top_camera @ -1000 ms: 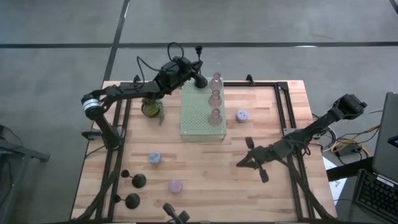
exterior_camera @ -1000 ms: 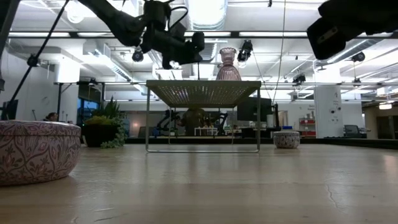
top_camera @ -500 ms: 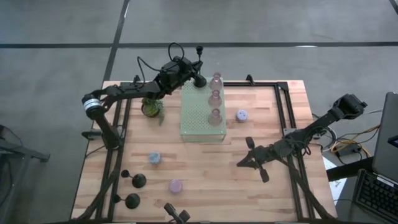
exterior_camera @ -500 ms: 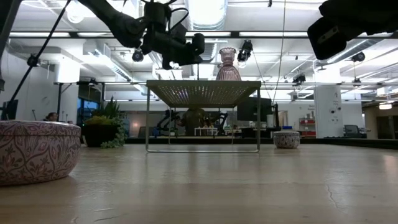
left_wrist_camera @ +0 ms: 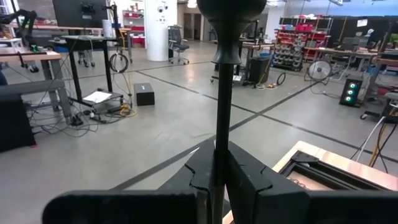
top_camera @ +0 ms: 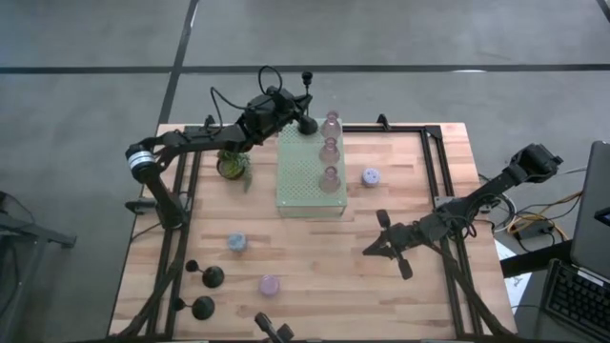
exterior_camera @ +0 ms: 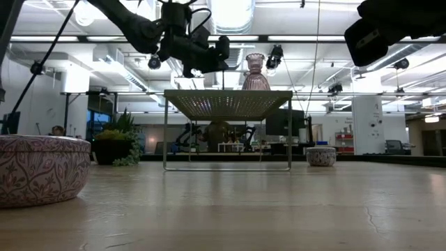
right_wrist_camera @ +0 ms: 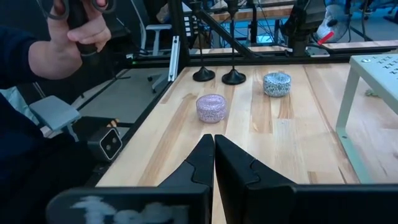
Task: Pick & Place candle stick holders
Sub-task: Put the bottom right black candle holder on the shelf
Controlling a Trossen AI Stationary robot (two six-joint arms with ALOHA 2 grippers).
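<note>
A: Starting with the biggest thing, we have the wooden table (top_camera: 315, 248) and, standing on it, the pale green perforated board (top_camera: 303, 176) on legs. Three pink glass holders (top_camera: 330, 151) line its right edge.

B: And our left gripper (top_camera: 297, 116) is over the board's far left corner, jaws pinched tight on the thin stem of a black holder (left_wrist_camera: 222, 93), as the left wrist view shows plainly. Its base is out of view below, so we cannot tell exactly how high it hangs.

A: Our right gripper (right_wrist_camera: 214, 149) waits well above the table's right side, fingers pressed together, holding nothing.

B: What remains? Two black holders (top_camera: 208, 292) at the near left corner, and three stubby pastel holders (top_camera: 236, 243) scattered on the wood.

A: Our worry, we think, is the stem: so thin that it could swivel in the pinch and land tilted.

B: Also, the nearest pink holder stands close by; if we drift right while lowering, we might knock it off the board.
</note>
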